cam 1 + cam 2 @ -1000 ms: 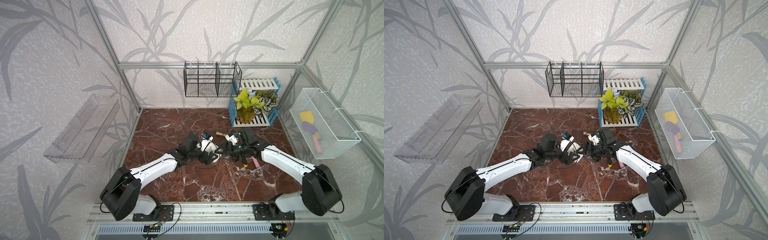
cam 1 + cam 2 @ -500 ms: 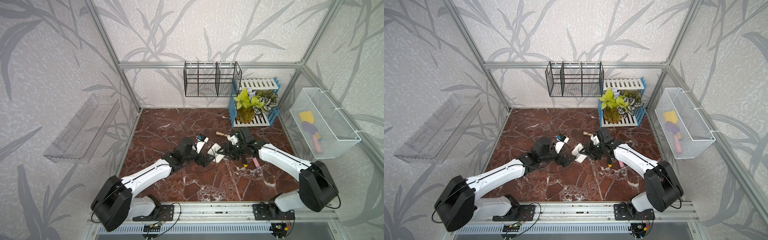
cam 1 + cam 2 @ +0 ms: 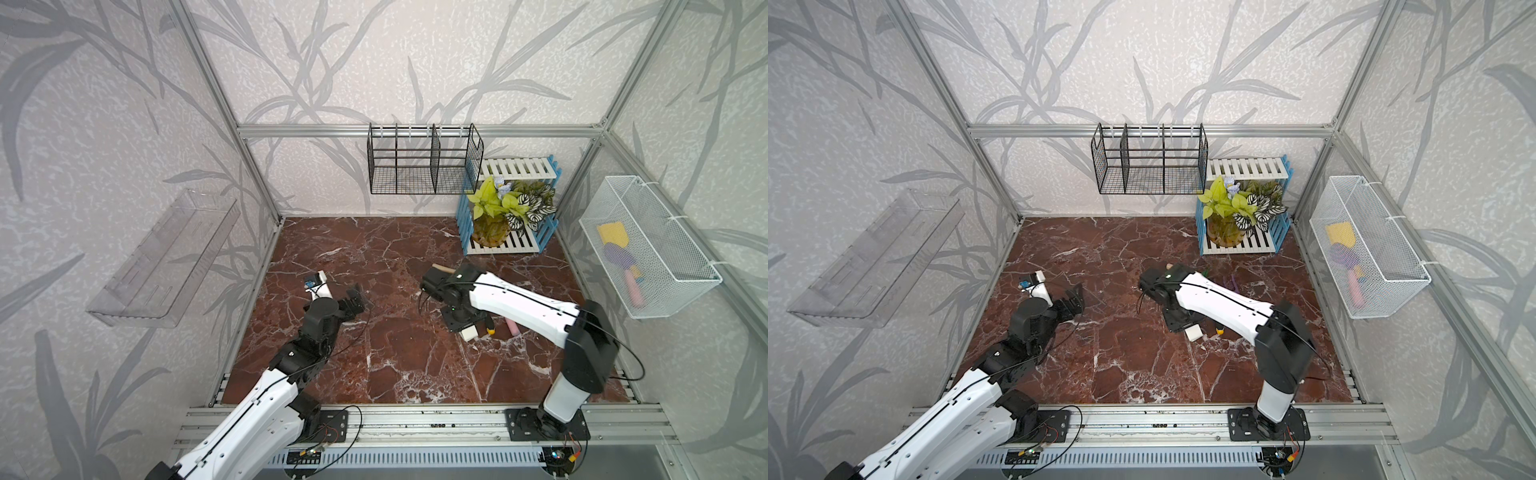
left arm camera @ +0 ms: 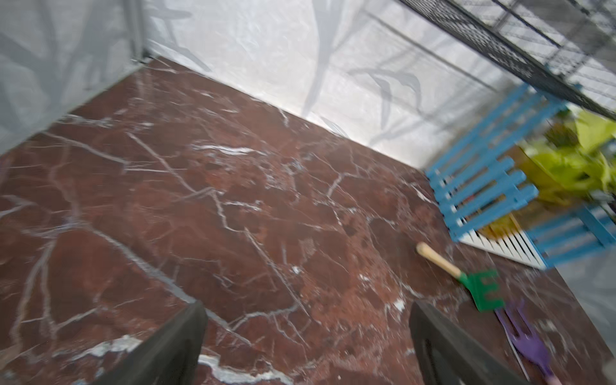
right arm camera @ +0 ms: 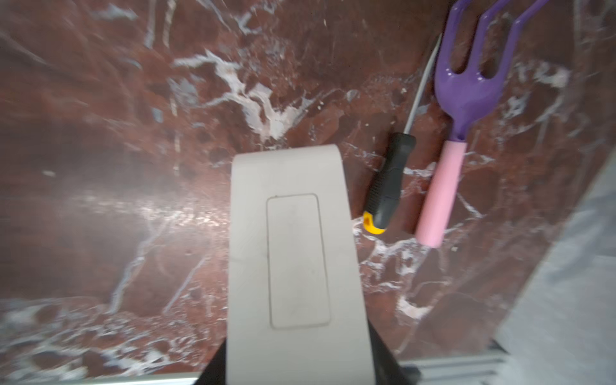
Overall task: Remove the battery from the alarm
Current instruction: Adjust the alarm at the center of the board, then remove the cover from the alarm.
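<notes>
Alarm (image 5: 295, 266) is sitting clamped in the right gripper (image 5: 298, 366), jaws pressing on two opposite sides. It is right of centre, low over or on the marble table (image 3: 395, 374); can't tell which. Left gripper (image 4: 306, 336) is hanging wide open and empty, well apart from the alarm. Purple fork (image 5: 466, 83) and screwdriver (image 5: 388, 186) are lying side by side just beside the alarm. A flush outlined panel (image 5: 298, 233) is facing the wrist camera; unclear if it's the battery door. Battery isn't showing anywhere. Likely step: positioning the alarm, cell not yet out. The next move is calling for exposing the bay toward the free gripper, then a fine pinch.
</notes>
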You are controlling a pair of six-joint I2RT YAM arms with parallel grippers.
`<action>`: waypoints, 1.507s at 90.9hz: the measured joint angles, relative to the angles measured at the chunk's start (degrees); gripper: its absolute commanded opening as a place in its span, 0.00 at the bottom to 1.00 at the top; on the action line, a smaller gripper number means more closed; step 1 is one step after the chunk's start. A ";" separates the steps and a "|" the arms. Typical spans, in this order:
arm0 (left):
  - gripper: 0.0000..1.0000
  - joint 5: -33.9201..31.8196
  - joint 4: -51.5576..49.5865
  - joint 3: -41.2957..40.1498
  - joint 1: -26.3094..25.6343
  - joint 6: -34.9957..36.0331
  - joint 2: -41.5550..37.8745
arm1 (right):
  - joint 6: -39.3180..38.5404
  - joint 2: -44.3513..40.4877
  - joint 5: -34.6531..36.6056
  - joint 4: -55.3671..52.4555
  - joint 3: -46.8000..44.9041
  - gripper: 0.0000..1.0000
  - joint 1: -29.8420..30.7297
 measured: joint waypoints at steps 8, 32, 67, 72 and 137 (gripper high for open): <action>1.00 -2.51 -2.25 0.13 2.25 -1.27 -1.73 | -0.04 7.63 6.95 -4.17 7.17 0.32 3.17; 1.00 -3.61 -6.73 1.29 6.82 -1.16 -3.26 | -0.24 21.55 11.93 -4.96 19.08 0.58 12.24; 1.00 -1.44 -7.74 2.73 8.15 0.72 -3.28 | -8.02 15.80 1.03 5.20 18.78 0.92 17.86; 1.00 1.88 -7.13 2.73 8.26 0.87 -2.43 | -8.63 8.55 -1.53 9.79 13.81 0.91 17.33; 1.00 37.75 6.36 13.25 -11.43 23.61 42.38 | 10.75 -26.32 -55.41 60.87 -45.86 0.72 -32.50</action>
